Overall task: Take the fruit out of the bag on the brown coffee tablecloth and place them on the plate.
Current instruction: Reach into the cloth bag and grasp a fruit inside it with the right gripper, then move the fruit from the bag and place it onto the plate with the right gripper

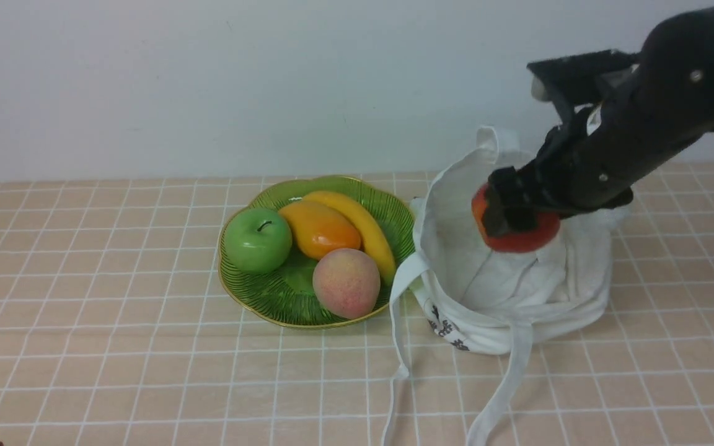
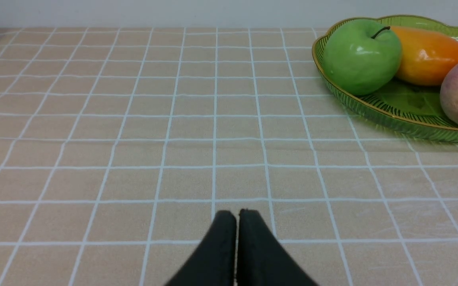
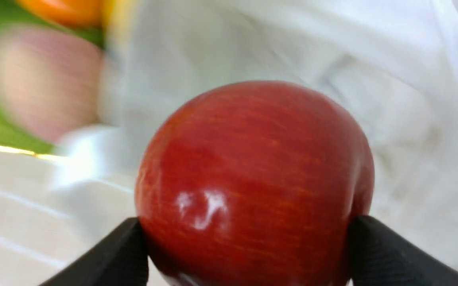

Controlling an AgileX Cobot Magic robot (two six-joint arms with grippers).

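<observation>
Front view: right hand (image 1: 514, 214) pinching the red apple (image 1: 527, 238) at the bag (image 1: 506, 291) mouth.
Its left hand (image 2: 237, 226) is pressed together over the tablecloth (image 2: 133, 119).

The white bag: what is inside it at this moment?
The right gripper holds a red apple at the mouth of the bag. Around it only white cloth folds show. The front wall hides the bottom, so more fruit cannot be excluded.
</observation>
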